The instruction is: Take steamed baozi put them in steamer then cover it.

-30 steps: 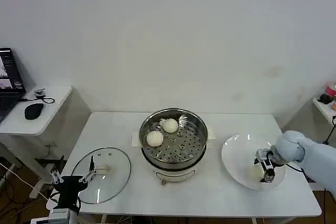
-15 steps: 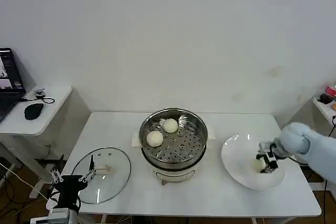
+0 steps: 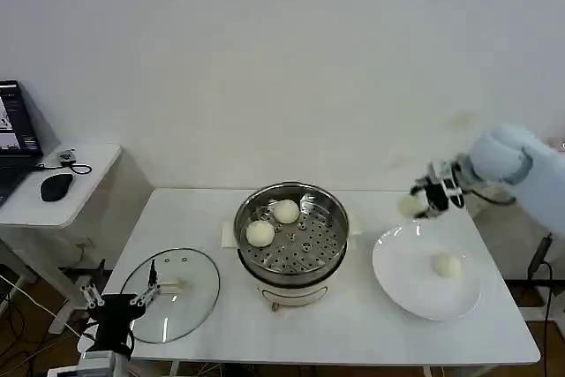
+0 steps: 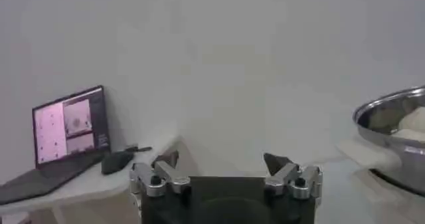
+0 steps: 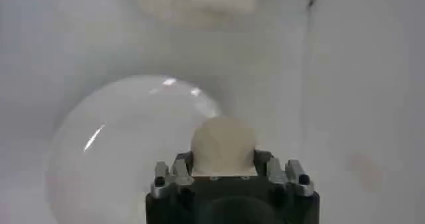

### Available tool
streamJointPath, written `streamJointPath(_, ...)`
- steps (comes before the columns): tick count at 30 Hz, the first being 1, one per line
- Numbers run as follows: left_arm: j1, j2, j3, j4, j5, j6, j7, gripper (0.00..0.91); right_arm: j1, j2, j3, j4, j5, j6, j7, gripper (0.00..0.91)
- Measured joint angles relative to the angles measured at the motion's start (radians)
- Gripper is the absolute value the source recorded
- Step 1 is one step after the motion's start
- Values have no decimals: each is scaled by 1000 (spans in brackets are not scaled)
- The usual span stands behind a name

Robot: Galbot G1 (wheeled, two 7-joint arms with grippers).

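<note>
Steamer (image 3: 291,234) sits mid-table, uncovered, so buns can be dropped straight onto its perforated tray; two buns (image 3: 273,222) already lie on the tray, toward the far-left part, leaving bare tray nearer and to the right.

Table (image 3: 371,324): white, carries steamer in the middle, plate to its right, lid to its left.

Plate (image 3: 402,293): white, just right of the steamer, the pick-up spot. One bun (image 3: 447,264) rests on it, right of centre, not yet taken.

Lid (image 3: 181,293): glass, lying flat on the table near the front left corner, well apart from the steamer. Judged: parked there to keep the pot mouth free until loading is done, and within reach of the left arm for the covering step.

Right gripper (image 3: 425,198): raised above the far edge of the plate, between plate and steamer, clamped on a fourth bun (image 5: 223,145). The right wrist view shows the bun seated between the fingers, plate below it. Judged: mid-carry toward the steamer; the height gives clearance over the pot rim.

Left gripper (image 4: 226,172): idle high at the front left, by the lid, fingers spread apart and holding nothing.

Judged progress: two in, one in transit, one left, cover pending.
</note>
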Motion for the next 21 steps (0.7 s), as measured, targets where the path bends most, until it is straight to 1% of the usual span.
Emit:
streamJointPath(4,4,-9,-5,0,7,-1,-1,907,70,83,-54,12,21,0,0,615)
streamJointPath(9,11,-15,-20,-8,8,0,-2,907,112,191,-102,12,34,16,-6,615)
streamJointPath(16,29,-24,-47,-24,10,0,-2,907,114,339,-160,-8,15,78,-19,615)
streamJointPath(21,40,-29,-69,-26,10,1,-2,907,85,416,-186,-13,-11,134,-26,625)
